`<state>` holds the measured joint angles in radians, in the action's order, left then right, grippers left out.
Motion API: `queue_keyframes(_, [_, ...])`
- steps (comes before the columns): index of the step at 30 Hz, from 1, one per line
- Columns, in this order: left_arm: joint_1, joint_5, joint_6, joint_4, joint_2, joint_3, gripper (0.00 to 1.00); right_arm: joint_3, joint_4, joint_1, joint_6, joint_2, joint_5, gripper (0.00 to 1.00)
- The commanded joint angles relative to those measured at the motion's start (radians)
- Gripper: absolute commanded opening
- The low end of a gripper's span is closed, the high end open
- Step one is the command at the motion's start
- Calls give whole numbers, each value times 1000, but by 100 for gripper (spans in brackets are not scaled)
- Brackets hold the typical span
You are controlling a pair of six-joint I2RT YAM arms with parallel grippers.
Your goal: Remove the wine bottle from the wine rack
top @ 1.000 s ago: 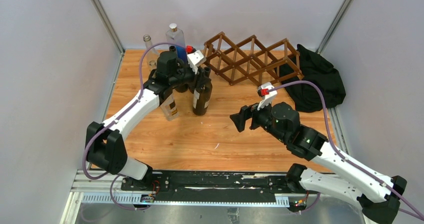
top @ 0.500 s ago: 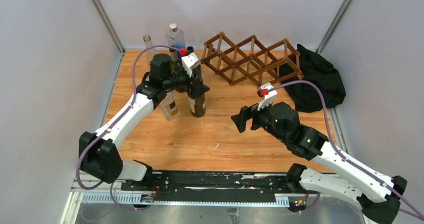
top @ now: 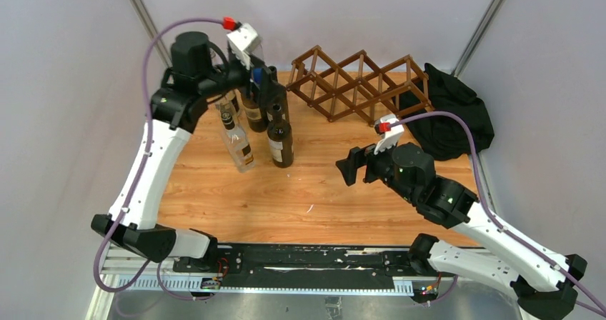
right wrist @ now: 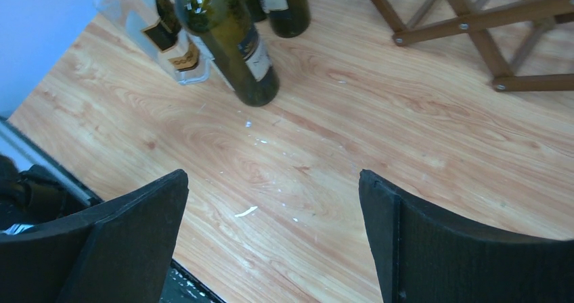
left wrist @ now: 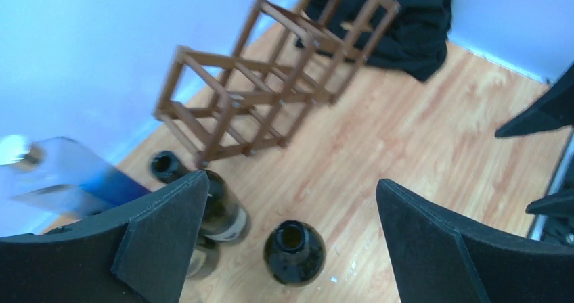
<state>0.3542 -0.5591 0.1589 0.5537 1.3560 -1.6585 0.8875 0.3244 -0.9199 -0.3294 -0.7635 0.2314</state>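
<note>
The brown wooden wine rack (top: 357, 84) stands at the back of the table, and I see no bottle in its openings. A dark green wine bottle (top: 280, 140) stands upright on the wood in front of the rack's left end. My left gripper (top: 271, 84) hangs open high above that bottle. In the left wrist view the bottle's mouth (left wrist: 294, 252) shows far below between the spread fingers (left wrist: 162, 235), and the wine rack (left wrist: 271, 100) lies beyond. My right gripper (top: 350, 168) is open and empty over bare wood at mid table, the wine bottle (right wrist: 233, 39) ahead of it.
Beside the wine bottle stand another dark bottle (top: 254, 109) and a clear bottle with a black label (top: 236, 138). A clear bottle with blue liquid (left wrist: 68, 178) is behind them. A black cloth heap (top: 454, 116) lies right of the rack. Walls close three sides.
My left gripper opened, let go of the dark bottle's neck and rose up and back. The bottle stays standing on the table. My right arm shifted slightly to the right.
</note>
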Motion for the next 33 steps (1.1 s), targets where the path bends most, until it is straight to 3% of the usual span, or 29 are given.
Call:
queue_keyframes(1, [-125,58,-41,253,0,-170,100,54,114,10,-4,20,159,100])
queue_keyframes(4, [-323,-30,-73,220,-71,-91,100,19,148,17,2,35,363,100])
queue_keyframes(8, [-611,-133,-87,91,-203,187,100,-53,133,80,-10,55,579,100])
queue_keyframes(10, [-677,-95,6,79,-228,292,100,-102,91,141,-24,66,630,100])
queue_keyframes(15, [-796,-57,104,64,-189,468,100,-246,-38,352,-74,88,596,100])
queue_keyframes(20, [-828,-23,131,-72,-153,650,100,-344,-93,517,-114,23,628,100])
queue_keyframes(24, [-828,-50,69,-341,-175,854,100,-398,-151,625,-174,-41,612,100])
queue_keyframes(27, [-825,-94,-68,-586,-163,981,100,-428,-222,660,-194,-118,663,100])
queue_keyframes(33, [-686,12,-98,-745,-61,1039,100,-421,-388,702,-139,-288,733,100])
